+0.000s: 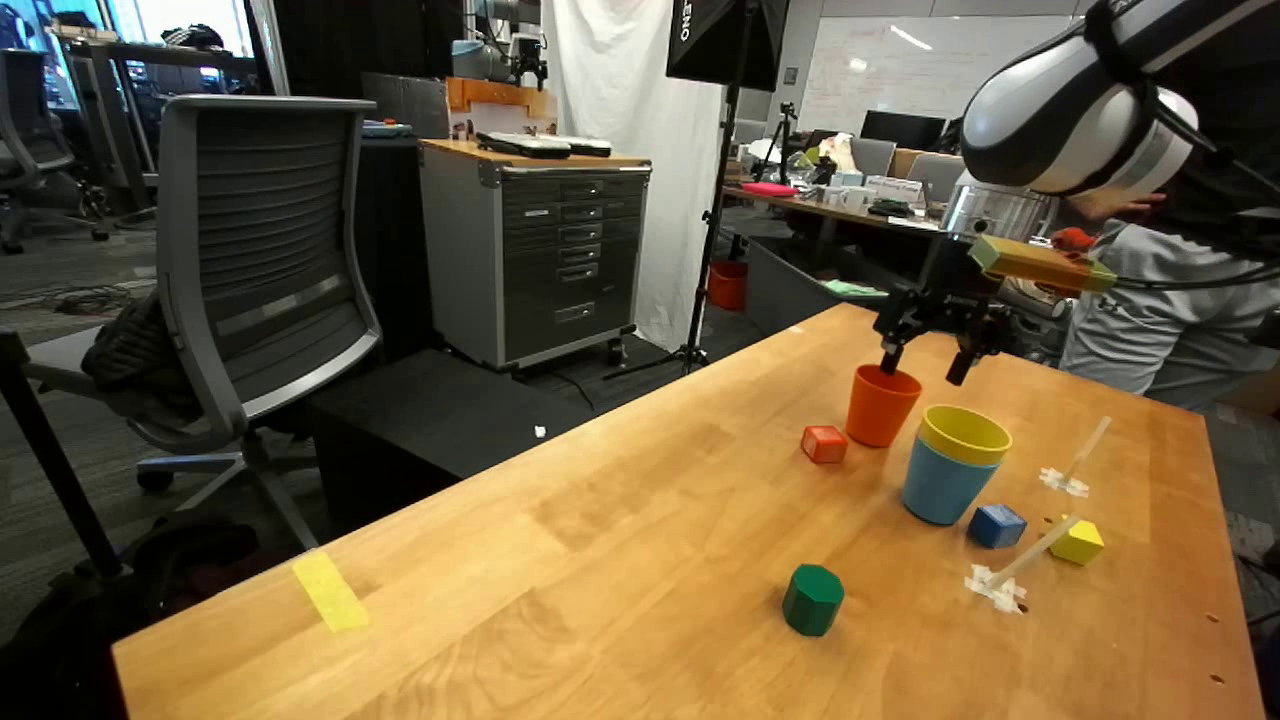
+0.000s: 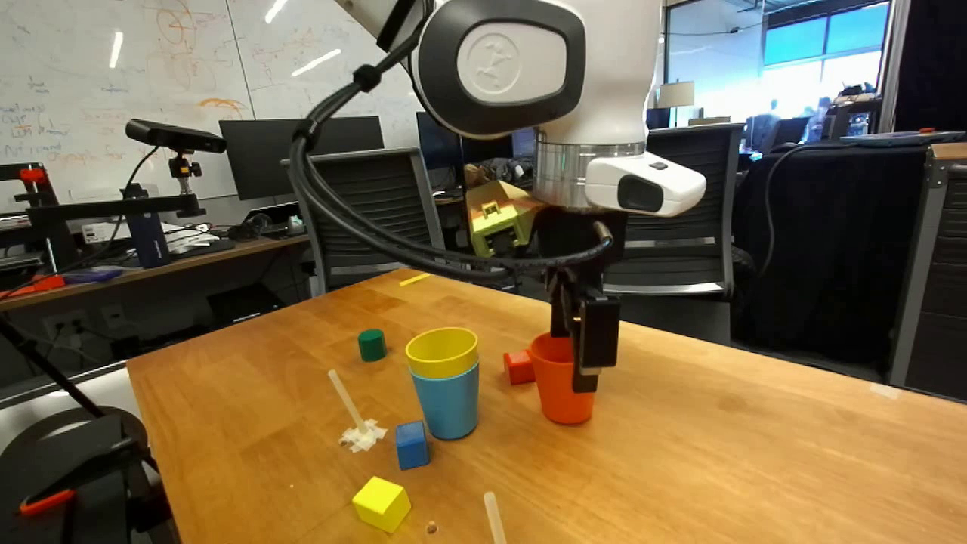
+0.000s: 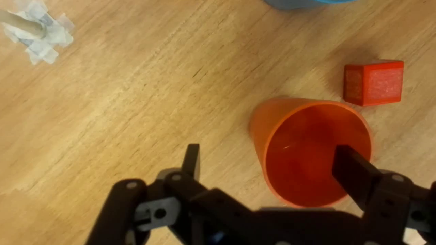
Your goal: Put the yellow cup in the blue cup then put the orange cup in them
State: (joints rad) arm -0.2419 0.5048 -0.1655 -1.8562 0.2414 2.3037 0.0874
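The yellow cup [image 1: 965, 435] sits inside the blue cup [image 1: 945, 485], its upper part showing above the blue rim. In an exterior view the yellow cup [image 2: 443, 355] and the blue cup [image 2: 447, 400] also show; the wrist view has only an edge of the blue cup [image 3: 306, 2]. The orange cup [image 1: 882, 408] stands upright beside them, also in an exterior view [image 2: 559, 393] and the wrist view [image 3: 306, 160]. My gripper [image 1: 925, 366] is open at the orange cup's rim. In the wrist view [image 3: 269, 149] one finger overlaps its mouth, the other is outside it. Contact cannot be told.
A red block [image 1: 824, 444] lies close to the orange cup. A blue block [image 1: 997, 526] and a yellow block [image 1: 1078, 541] lie near the blue cup. A green block [image 1: 813, 600] stands apart. Thin sticks [image 1: 1035, 553] are taped upright to the wooden table [image 1: 640, 560].
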